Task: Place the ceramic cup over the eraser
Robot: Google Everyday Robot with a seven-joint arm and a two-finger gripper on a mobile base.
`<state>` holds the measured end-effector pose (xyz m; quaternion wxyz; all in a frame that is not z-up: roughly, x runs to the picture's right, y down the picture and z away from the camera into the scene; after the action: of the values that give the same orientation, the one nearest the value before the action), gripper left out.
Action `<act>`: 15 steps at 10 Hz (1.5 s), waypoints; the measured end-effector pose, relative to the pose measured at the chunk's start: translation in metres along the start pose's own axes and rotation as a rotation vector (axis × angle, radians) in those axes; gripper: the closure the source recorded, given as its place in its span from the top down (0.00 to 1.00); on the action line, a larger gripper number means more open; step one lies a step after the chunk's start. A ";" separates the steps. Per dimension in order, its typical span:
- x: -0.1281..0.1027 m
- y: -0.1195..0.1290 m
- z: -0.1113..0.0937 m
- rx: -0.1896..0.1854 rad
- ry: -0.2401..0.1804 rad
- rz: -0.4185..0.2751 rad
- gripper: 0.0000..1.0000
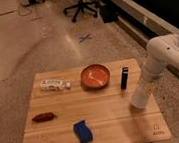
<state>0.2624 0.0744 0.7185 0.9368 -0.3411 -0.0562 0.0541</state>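
Note:
The eraser [125,78], a slim dark block, stands upright on the wooden table [111,128], just right of the orange bowl [95,76]. My white arm comes in from the right and slopes down over the table. My gripper [139,99] sits at its low end, shut, close to the eraser's right and a little nearer the front edge. That end is a white tapered shape held well above the tabletop. I cannot tell the ceramic cup apart from it.
A white bottle [54,84] lies at the back left, a dark red item [43,117] at the left, and a blue wavy-edged piece [83,131] near the front. An office chair [81,6] and a blue floor cross [84,38] lie beyond the table.

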 end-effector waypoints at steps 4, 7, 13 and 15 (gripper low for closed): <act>-0.013 -0.046 -0.052 0.074 0.017 -0.036 0.00; -0.019 -0.067 -0.085 0.131 0.036 -0.057 0.00; -0.038 -0.086 -0.102 0.183 0.051 -0.092 0.00; -0.047 -0.091 -0.093 0.179 0.053 -0.108 0.00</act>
<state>0.2348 -0.0607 0.7031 0.9662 -0.2538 -0.0444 -0.0005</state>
